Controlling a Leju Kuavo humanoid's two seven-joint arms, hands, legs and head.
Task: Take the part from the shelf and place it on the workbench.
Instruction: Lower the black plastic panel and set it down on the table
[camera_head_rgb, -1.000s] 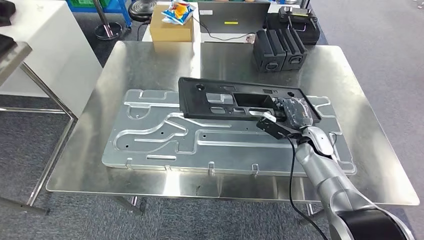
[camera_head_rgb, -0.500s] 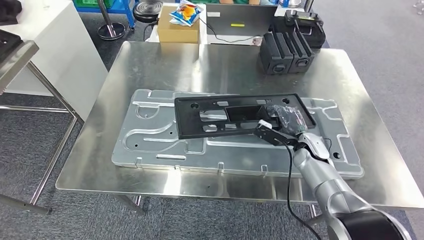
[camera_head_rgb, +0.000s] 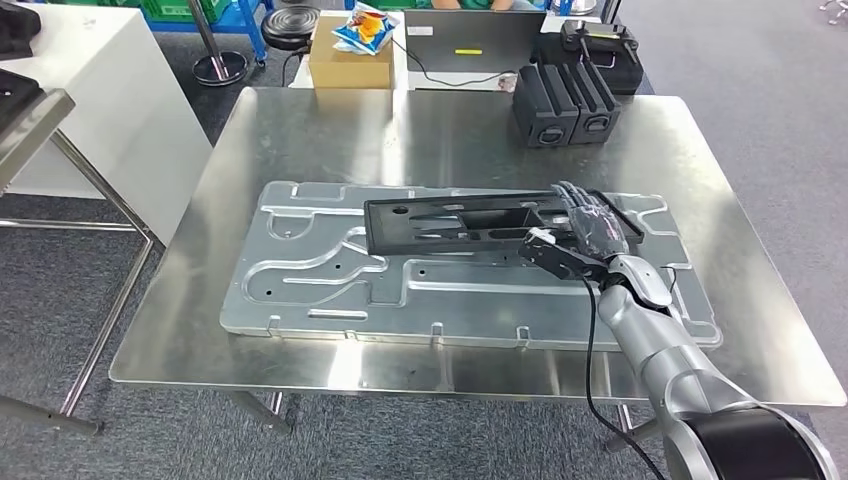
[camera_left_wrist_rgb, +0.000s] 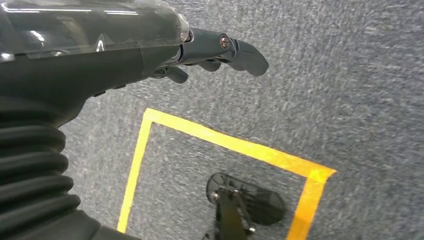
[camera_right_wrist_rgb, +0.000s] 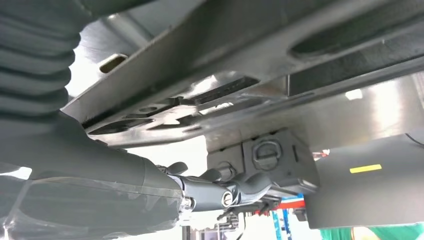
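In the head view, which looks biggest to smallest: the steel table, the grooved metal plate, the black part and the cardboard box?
1. Steel table
2. Grooved metal plate
3. Black part, held by the right hand
4. Cardboard box, though it sits farther away

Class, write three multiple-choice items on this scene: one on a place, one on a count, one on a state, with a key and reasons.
1. Where is the cardboard box?
A. beyond the table's far edge
B. on the metal plate
C. under the table

2. How many hands hold the black part?
A. none
B. one
C. two

3. What is the left hand doing?
A. holding the part
B. pressing on the table
C. hanging over the carpet, holding nothing

Key: 1 A, it stands behind the steel table. 2 B, the right hand alone grips its end. 3 C, grey floor lies beneath it.
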